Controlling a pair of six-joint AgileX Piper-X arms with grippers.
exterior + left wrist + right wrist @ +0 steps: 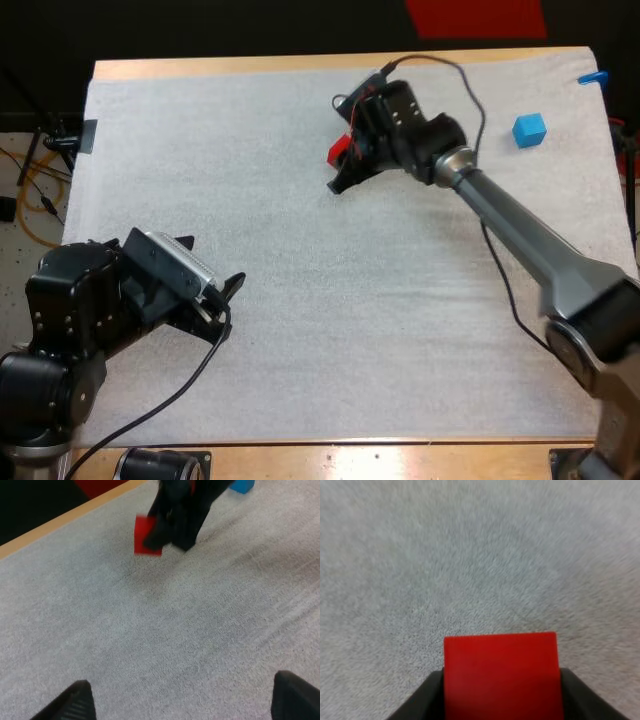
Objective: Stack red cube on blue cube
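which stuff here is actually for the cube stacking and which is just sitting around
For the job: red cube, gripped by the right gripper; blue cube, standing apart from it.
Just there: white mat; wooden table; left gripper, open over bare mat.

Wooden table [350,455], white mat [300,300], blue cube [529,129].

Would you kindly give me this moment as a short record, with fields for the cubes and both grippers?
red cube: pressed between the fingers of the right gripper, over the far middle of the white mat
blue cube: alone on the white mat, far right, apart from the red cube
right gripper: shut on the red cube
left gripper: fingers open, holding nothing, at the near left
stack: not yet made
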